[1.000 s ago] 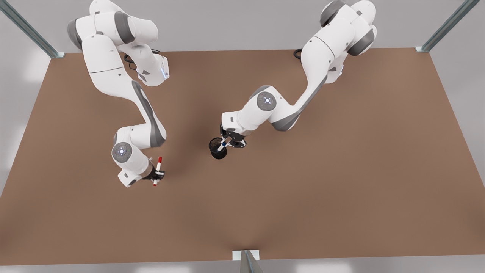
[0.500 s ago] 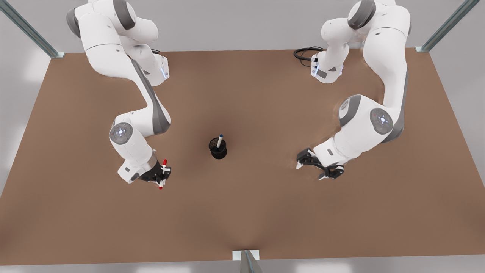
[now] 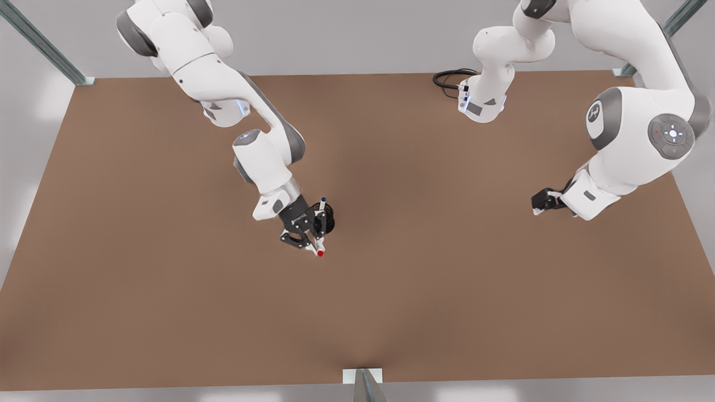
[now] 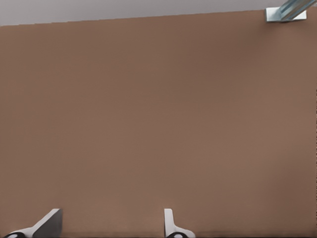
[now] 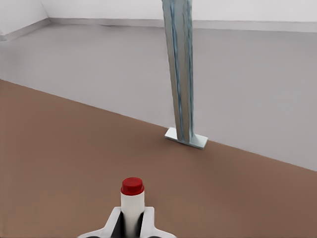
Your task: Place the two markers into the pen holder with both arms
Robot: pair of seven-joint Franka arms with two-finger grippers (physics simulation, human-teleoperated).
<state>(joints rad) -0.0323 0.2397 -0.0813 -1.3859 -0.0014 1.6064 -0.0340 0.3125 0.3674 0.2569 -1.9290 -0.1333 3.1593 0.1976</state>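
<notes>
The black pen holder (image 3: 331, 219) stands mid-table with the blue-capped marker (image 3: 323, 201) sticking up out of it. My right gripper (image 3: 315, 241) hangs just in front of the holder, partly covering it, and is shut on the red-capped marker (image 3: 319, 249). In the right wrist view the red-capped marker (image 5: 132, 201) stands between the fingers of the right gripper (image 5: 132, 224), cap outward. My left gripper (image 3: 543, 201) waits far off at the front view's right. The left wrist view has that left gripper (image 4: 110, 227) open over bare table.
A black cable (image 3: 447, 79) coils by the arm base at the back. Metal frame posts stand at the back corners (image 3: 623, 72) and at the front edge (image 3: 364, 384). The brown table (image 3: 419, 290) lies bare in front.
My right gripper has carried the red-capped marker from the front view's left over to the pen holder. The left arm has drawn back farther to the right.
</notes>
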